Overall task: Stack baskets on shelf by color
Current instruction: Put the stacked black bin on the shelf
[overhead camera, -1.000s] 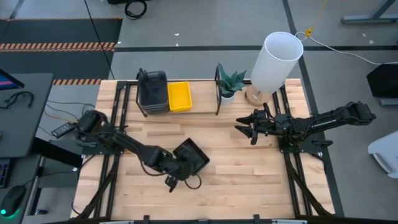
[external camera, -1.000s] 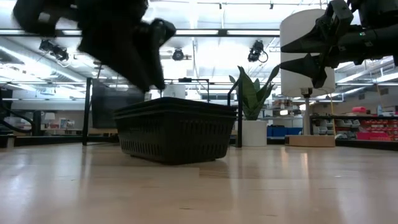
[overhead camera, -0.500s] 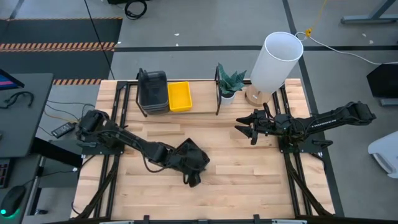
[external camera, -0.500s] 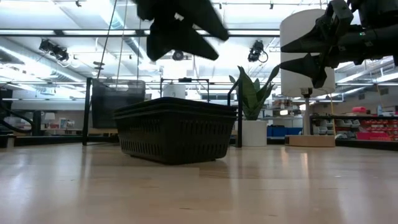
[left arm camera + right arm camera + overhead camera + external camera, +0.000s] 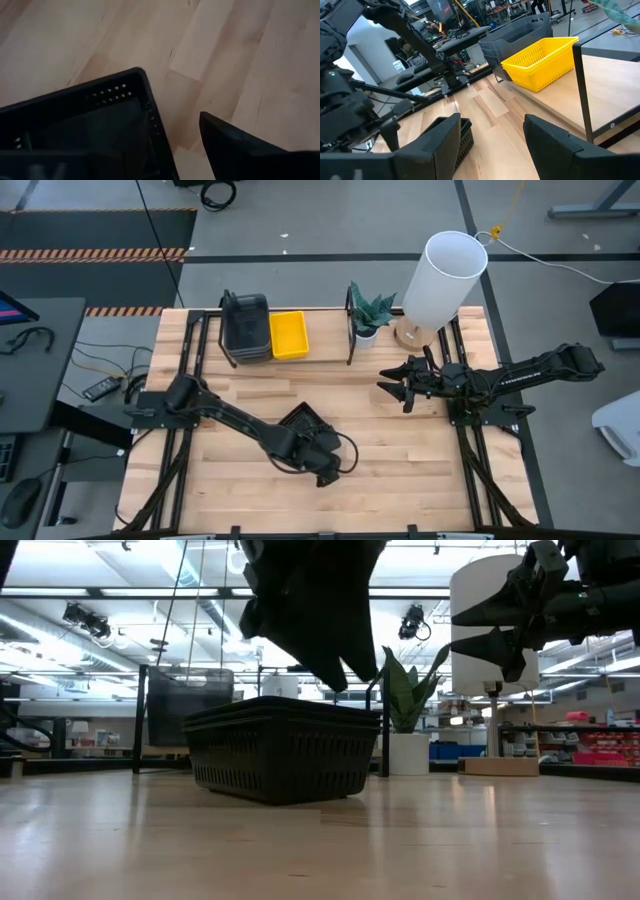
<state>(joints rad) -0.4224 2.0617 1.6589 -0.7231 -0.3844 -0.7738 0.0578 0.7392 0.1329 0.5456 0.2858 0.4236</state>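
Note:
A stack of nested black mesh baskets (image 5: 303,422) sits flat on the tabletop, seen side-on in the low view (image 5: 285,755). My left gripper (image 5: 318,458) hovers open just above the baskets' near right corner (image 5: 142,75) without touching it. One finger (image 5: 235,145) is over bare table outside the wall. My right gripper (image 5: 392,388) waits open in the air over the table's right half. The shelf (image 5: 290,352) lies along the far edge and carries a stack of grey baskets (image 5: 246,325) and a yellow basket (image 5: 288,335).
A potted plant (image 5: 372,315) stands at the shelf's right end frame. A tall white cylinder on a wooden base (image 5: 442,278) stands at the far right corner. Bare wood lies between the black baskets and the shelf, and across the table's near part.
My left gripper has swung from the baskets' near left side toward the table's right, passing over the baskets, and now hangs over its near right corner. The arm has stretched out with it. The baskets have stayed in place. My right arm has kept still.

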